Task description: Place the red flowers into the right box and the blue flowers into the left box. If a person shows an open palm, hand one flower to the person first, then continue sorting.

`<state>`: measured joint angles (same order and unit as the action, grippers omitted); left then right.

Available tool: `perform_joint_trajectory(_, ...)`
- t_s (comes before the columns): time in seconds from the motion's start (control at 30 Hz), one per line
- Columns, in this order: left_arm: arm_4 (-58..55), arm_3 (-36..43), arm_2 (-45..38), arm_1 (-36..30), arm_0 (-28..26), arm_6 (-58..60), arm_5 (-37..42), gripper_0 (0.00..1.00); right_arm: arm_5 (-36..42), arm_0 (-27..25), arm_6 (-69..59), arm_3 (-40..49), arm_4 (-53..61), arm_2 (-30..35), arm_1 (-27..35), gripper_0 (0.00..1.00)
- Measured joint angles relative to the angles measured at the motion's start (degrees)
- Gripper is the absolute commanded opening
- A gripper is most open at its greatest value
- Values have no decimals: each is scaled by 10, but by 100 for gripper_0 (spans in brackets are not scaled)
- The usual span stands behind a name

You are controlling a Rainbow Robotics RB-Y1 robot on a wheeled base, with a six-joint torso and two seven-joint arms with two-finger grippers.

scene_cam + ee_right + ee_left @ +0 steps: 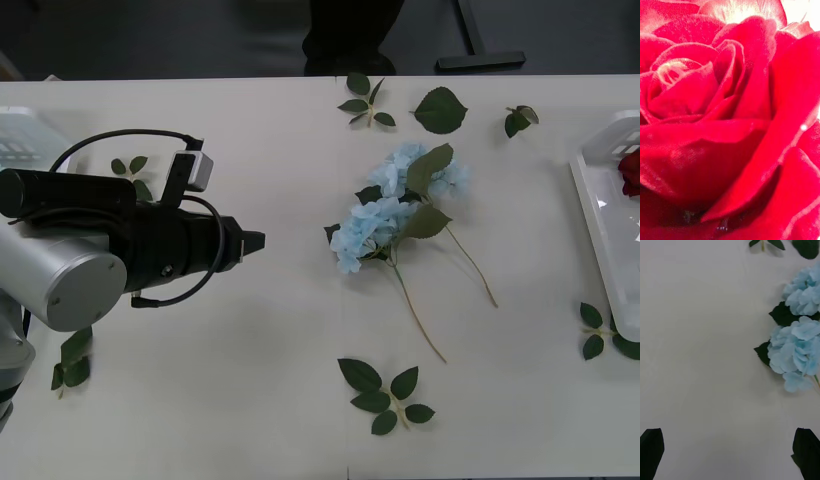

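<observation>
From the front we see the white table, and our left claw hangs over its left half, pointing toward the middle. Two blue flowers lie side by side at the centre, stems trailing toward us, well apart from that claw. The left box peeks out at the far left behind the arm. At the right edge sits the right box, with a red flower inside it. Loose leaf sprigs are scattered around the table.

On the right wrist we get a red rose head pressed right up close; whether that claw is wide or closed, we cannot tell.

On the left wrist, black fingertips stand wide apart, nothing between them, bare table below, and the blue flowers lie ahead and off to one side.
</observation>
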<state>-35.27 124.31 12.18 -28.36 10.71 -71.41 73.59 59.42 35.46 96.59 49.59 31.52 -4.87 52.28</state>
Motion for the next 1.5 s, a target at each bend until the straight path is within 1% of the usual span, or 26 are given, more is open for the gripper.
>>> perform_joint_trajectory(0.03,-8,6,0,0,0,0,0,100,0,0,0,0,0,0,0,34)
perform_joint_trajectory(0.07,-12,13,0,0,0,0,0,100,0,0,0,0,0,0,0,45)
perform_joint_trajectory(0.13,-15,30,0,0,0,0,0,100,0,0,0,0,0,0,0,61)
perform_joint_trajectory(0.23,-21,54,0,0,0,0,5,100,0,0,0,0,6,0,0,71)
perform_joint_trajectory(0.27,-26,61,-1,0,0,-1,11,100,0,0,0,0,10,0,0,72)
perform_joint_trajectory(0.33,-51,70,-8,0,0,-6,22,100,0,1,0,0,14,0,0,77)
perform_joint_trajectory(0.47,-115,77,-38,10,-8,-66,24,100,7,11,2,0,29,0,0,79)
perform_joint_trajectory(0.57,-129,77,-43,22,-11,-134,25,100,60,28,26,-1,74,1,2,80)
perform_joint_trajectory(0.63,-130,76,-37,30,-11,-143,25,100,99,42,67,-1,106,1,8,80)
perform_joint_trajectory(0.73,-105,67,-4,43,-7,-125,25,100,150,61,153,4,163,1,26,80)
perform_joint_trajectory(0.8,-69,52,30,51,3,-95,24,100,180,64,184,24,192,1,42,81)
perform_joint_trajectory(0.97,-4,-4,112,74,48,17,22,100,237,64,185,87,242,2,86,81)
perform_joint_trajectory(1.07,28,-48,143,94,79,30,21,100,302,64,186,105,290,6,101,83)
perform_joint_trajectory(1.13,38,-75,157,106,96,30,14,100,329,64,192,113,319,10,102,83)
perform_joint_trajectory(1.27,41,-116,172,126,121,35,-5,100,341,55,253,153,379,11,102,83)
perform_joint_trajectory(1.33,43,-146,182,135,138,45,-7,100,335,38,260,200,403,9,99,83)
perform_joint_trajectory(1.4,46,-176,196,143,157,67,-13,100,307,14,245,261,406,-1,96,83)
perform_joint_trajectory(1.5,51,-215,218,152,179,125,-32,100,262,-16,170,335,401,-33,90,83)
